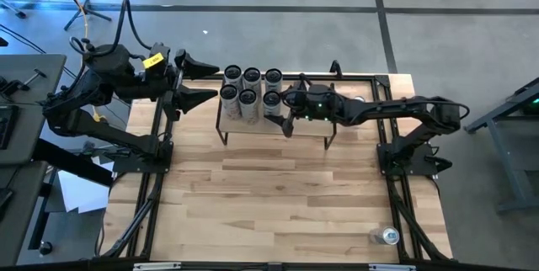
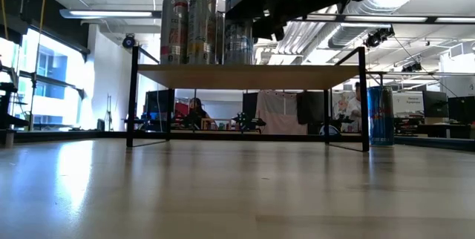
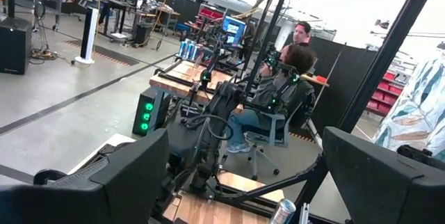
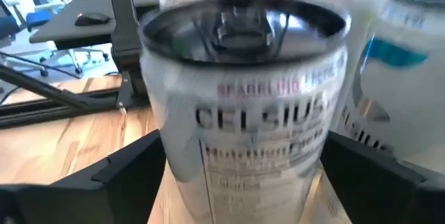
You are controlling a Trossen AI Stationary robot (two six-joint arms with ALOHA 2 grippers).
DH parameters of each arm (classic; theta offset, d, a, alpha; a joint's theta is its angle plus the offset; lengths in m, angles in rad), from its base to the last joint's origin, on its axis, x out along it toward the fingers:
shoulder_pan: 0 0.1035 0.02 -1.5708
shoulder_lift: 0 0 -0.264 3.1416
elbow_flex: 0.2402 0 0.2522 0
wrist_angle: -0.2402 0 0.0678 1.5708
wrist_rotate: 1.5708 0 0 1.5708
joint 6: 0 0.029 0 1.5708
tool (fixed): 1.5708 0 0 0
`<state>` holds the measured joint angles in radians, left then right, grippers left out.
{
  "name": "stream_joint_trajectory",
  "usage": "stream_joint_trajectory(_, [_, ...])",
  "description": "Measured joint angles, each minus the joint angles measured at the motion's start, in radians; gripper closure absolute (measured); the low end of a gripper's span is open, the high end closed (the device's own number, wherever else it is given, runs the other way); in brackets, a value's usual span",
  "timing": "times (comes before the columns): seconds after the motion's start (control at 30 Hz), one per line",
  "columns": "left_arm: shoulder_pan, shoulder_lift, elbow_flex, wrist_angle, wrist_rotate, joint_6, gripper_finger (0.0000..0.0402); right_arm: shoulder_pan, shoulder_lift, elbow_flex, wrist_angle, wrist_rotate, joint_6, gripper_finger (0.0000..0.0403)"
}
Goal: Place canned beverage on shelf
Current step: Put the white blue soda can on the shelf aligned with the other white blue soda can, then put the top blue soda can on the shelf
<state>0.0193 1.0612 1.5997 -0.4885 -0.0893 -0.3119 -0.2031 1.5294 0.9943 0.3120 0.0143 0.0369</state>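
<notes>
The shelf (image 1: 337, 124), a light wood top on thin black legs, stands at the table's far middle. Several tall cans (image 1: 250, 86) stand upright in two rows on its left part. My right gripper (image 1: 282, 108) reaches level from the table's right to the near-row can at the right end (image 1: 270, 99). In the right wrist view that white can (image 4: 243, 113) stands between its spread fingers (image 4: 132, 172), close to both. My left gripper (image 1: 198, 77) hangs open and bare, raised beyond the shelf's left end. My right gripper has one finger at each side of the white can's wall (image 4: 316, 147), coming level from the table's right. The can stands upright on the shelf top. Whether the fingers touch the wall, I cannot tell.
One more can (image 1: 389, 236) stands on the table near its front right corner; in the low view the blue can (image 2: 381, 115) right of the shelf is another. Black rail frames (image 1: 156, 178) run along both table sides. People sit in the room beyond.
</notes>
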Motion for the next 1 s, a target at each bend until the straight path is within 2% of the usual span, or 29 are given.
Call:
stream_joint_trajectory(0.4, [0.000, 0.000, 0.000, 0.000, 0.028, 0.004, 0.0051, -0.012, -0.089, 0.000, -0.202, 0.001, -0.043, 0.0036])
stream_joint_trajectory(0.73, [0.000, 0.000, 0.000, 0.000, 0.033, 0.060, 0.0051, -0.020, -0.245, 0.000, -0.444, 0.002, -0.034, 0.0036])
stream_joint_trajectory(1.0, [0.000, 0.000, 0.000, -0.011, 0.033, 0.117, 0.0051, -0.020, -0.377, 0.000, -0.616, 0.002, 0.106, 0.0036])
